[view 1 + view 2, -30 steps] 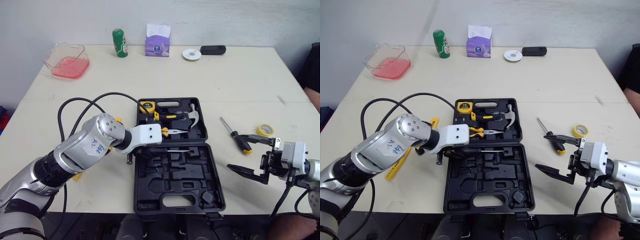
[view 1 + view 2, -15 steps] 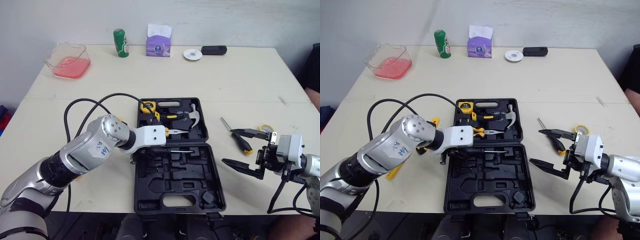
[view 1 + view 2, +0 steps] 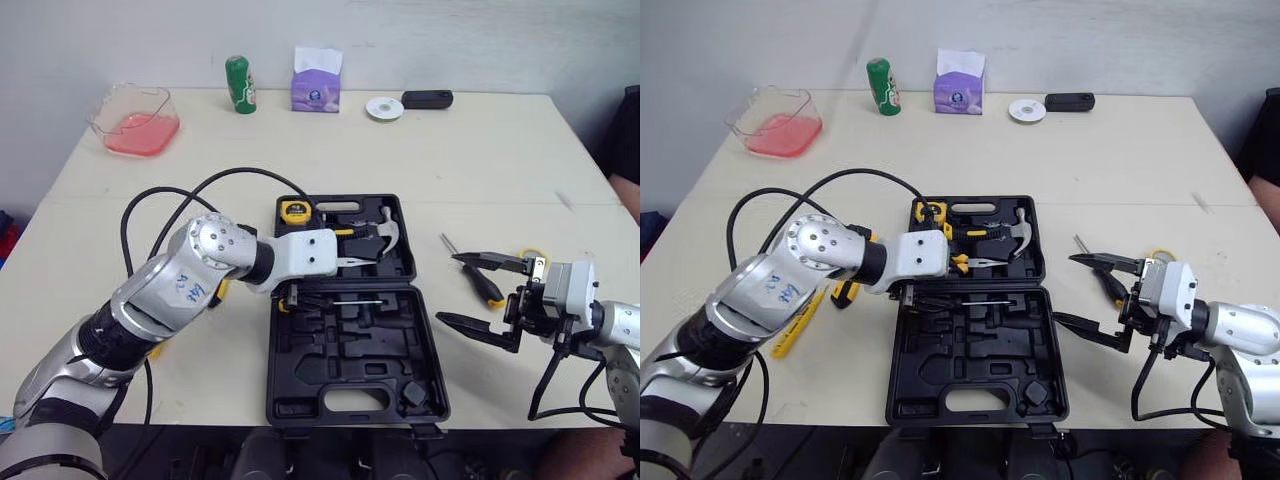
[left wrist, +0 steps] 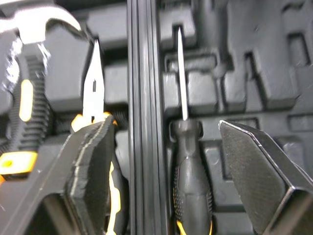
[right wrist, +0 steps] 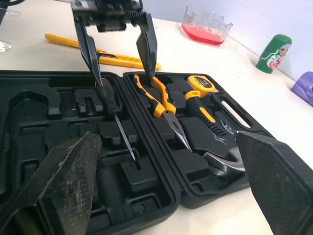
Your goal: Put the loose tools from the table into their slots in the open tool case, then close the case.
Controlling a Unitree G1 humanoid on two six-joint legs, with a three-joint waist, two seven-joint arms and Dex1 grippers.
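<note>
The black tool case [image 3: 352,352] lies open mid-table. Its far half holds a tape measure [image 3: 292,210], a hammer [image 3: 385,231] and yellow-handled pliers [image 5: 156,98]. A black screwdriver [image 4: 188,196] lies in a slot beside the hinge. My left gripper [image 4: 171,164] hovers open just above that screwdriver's handle, one finger on each side, not touching it. My right gripper [image 3: 483,296] stands open to the right of the case, over a loose yellow-and-black screwdriver [image 3: 487,287]. A yellow utility knife [image 3: 800,320] lies to the left of the case.
A yellow tape roll [image 3: 531,257] sits just behind my right gripper. Along the far edge stand a pink-filled clear tub [image 3: 133,120], a green bottle [image 3: 238,85], a purple tissue pack [image 3: 316,80], a white disc [image 3: 385,108] and a black device [image 3: 427,99].
My left gripper has shifted slightly farther along the case's hinge, opening wider over the black screwdriver. My right gripper has moved left toward the case, still open.
</note>
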